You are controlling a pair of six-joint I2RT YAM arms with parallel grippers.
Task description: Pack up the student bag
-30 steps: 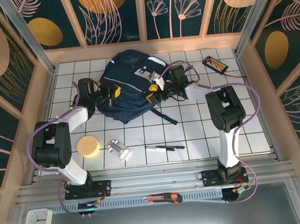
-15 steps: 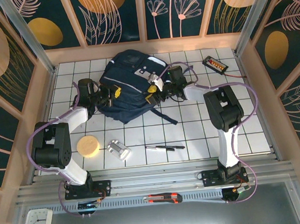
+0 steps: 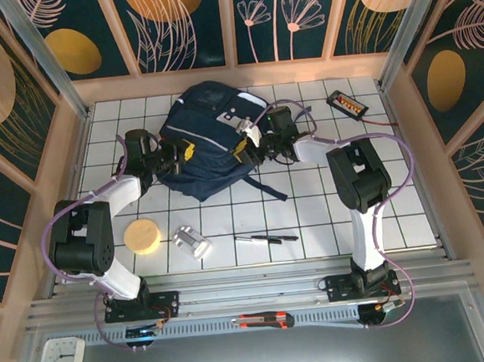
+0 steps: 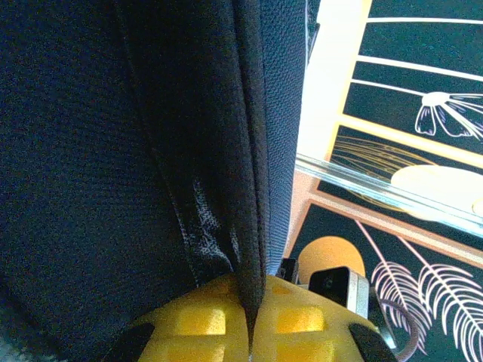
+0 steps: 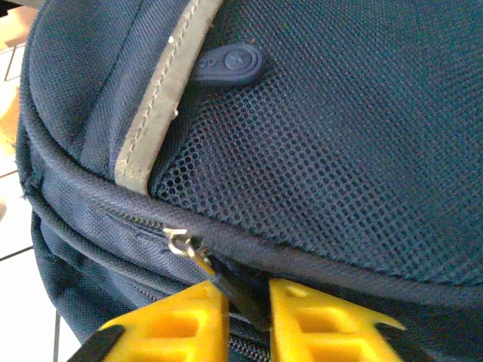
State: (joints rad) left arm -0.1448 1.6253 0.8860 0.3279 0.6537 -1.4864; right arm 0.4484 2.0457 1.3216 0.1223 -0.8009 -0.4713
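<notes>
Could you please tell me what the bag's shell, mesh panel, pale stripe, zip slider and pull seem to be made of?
Bag shell: navy woven synthetic-looking cloth, matte; fine weave shows.
Mesh panel: open net fabric, rows of small holes.
Stripe: grey tape, stitched along its edge, perhaps reflective.
Slider: bare metal, it glints.
Pull: dark, dull, likely rubber or cord; unclear.

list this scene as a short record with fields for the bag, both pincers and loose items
bag: student bag lying on the tiled table, far centre
left pincer: shut on a fold of bag fabric
right pincer: pinching the zipper pull
loose items: yellow disc, silver object, pens, nearer the arms
</notes>
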